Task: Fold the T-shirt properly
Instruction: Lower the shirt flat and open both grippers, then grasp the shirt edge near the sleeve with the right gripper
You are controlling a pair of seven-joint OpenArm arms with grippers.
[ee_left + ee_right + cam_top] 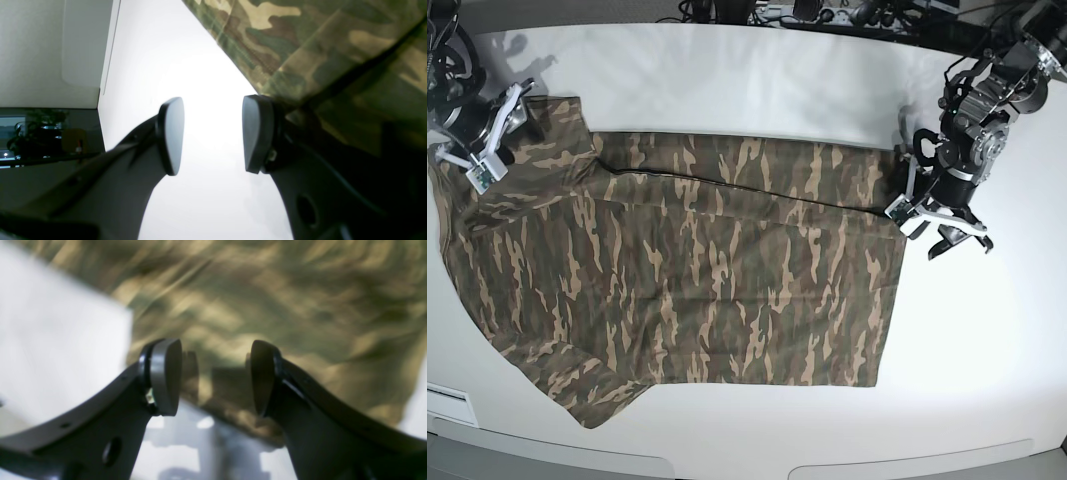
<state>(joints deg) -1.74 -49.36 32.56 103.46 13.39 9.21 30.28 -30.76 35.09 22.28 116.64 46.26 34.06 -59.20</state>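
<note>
The T-shirt (687,270) is spread flat with its long axis running between the two arms, its hem corner found just beside the part-open, empty left gripper (955,238) and its sleeve end directly under the also part-open, empty right gripper (485,150).

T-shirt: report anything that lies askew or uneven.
The T-shirt lies skewed on the table: one fold runs along its far side, but the near-left sleeve juts out unfolded and the left edge slants. Nothing looks torn.
</note>
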